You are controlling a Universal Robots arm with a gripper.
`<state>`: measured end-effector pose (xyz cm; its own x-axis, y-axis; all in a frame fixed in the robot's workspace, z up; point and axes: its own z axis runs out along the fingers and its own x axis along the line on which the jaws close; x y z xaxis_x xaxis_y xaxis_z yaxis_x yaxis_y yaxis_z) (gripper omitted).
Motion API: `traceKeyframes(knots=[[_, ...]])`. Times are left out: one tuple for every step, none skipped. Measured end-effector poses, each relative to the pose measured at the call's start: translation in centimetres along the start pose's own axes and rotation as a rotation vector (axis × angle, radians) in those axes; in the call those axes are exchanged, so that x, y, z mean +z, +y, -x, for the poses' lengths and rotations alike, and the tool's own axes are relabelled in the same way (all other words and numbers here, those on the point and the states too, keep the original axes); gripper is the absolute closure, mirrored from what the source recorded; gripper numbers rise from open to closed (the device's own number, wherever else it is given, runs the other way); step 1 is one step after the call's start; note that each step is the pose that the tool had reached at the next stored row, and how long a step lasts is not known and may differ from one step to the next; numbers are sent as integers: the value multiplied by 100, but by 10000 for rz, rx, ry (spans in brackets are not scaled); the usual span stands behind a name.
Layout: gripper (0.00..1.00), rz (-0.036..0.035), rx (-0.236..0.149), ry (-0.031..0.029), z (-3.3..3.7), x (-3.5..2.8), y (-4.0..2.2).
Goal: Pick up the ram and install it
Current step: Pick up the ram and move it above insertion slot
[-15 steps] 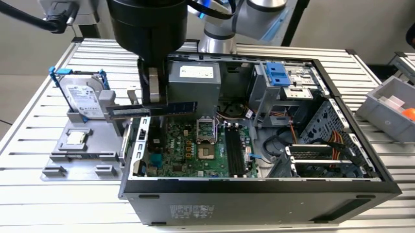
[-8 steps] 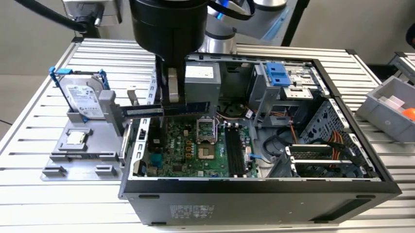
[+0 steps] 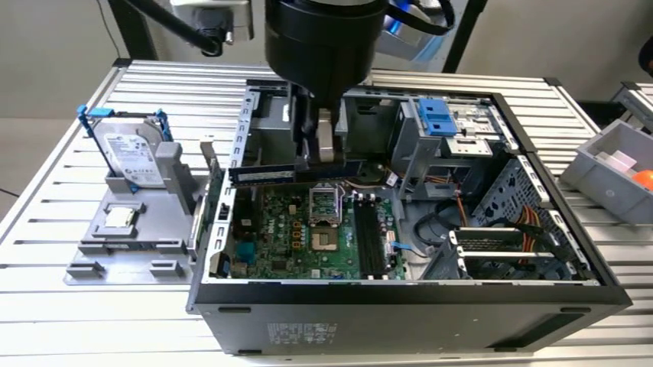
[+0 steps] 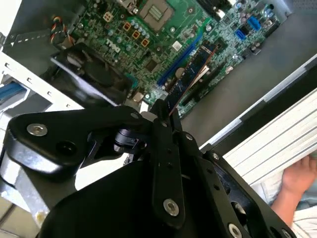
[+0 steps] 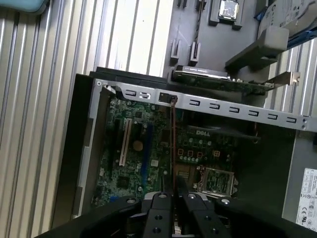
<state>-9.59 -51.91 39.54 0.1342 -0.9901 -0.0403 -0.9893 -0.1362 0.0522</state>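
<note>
The ram (image 3: pixel 275 173) is a long dark blue-green stick held level above the open computer case (image 3: pixel 408 300), over the far edge of the green motherboard (image 3: pixel 290 229). My gripper (image 3: pixel 326 149) comes down from the arm above and is shut on the stick nearer to one end. In the second wrist view the ram (image 4: pixel 190 74) juts out from the gripper (image 4: pixel 166 116) across the board. In the first wrist view the ram (image 5: pixel 173 144) shows edge-on as a thin line running away from the gripper (image 5: pixel 174 191). The black memory slots (image 3: pixel 369 237) lie lower on the board, apart from the stick.
A silver hard drive (image 3: pixel 131 153) stands in a grey fixture (image 3: pixel 122 229) at the exterior view's left. A blue drive bracket (image 3: pixel 441 115) and cables sit inside the case. A grey bin (image 3: pixel 612 164) stands at the right. A person's hand (image 4: pixel 297 173) rests beside the table.
</note>
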Motion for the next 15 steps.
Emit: traceKeyframes(knots=[[100, 3, 2, 1, -6, -3, -44], [100, 5, 1, 0, -11, -6, -85], [100, 7, 1, 0, -16, -7, -123], [100, 9, 0, 0, -22, -10, -162], [100, 14, 2, -1, -27, -12, -202], [100, 23, 2, -2, -33, -15, -247], [100, 36, 2, -3, -39, -17, -291], [100, 47, 3, -6, -45, -20, -337], [100, 52, 4, -6, -50, -22, -371], [100, 52, 30, -7, -53, -23, -388], [100, 48, 138, -15, -53, -22, -389], [100, 42, 289, -23, -53, -21, -390], [100, 35, 453, -31, -53, -20, -390], [100, 28, 621, -41, -53, -19, -390], [100, 20, 803, -51, -53, -18, -390]])
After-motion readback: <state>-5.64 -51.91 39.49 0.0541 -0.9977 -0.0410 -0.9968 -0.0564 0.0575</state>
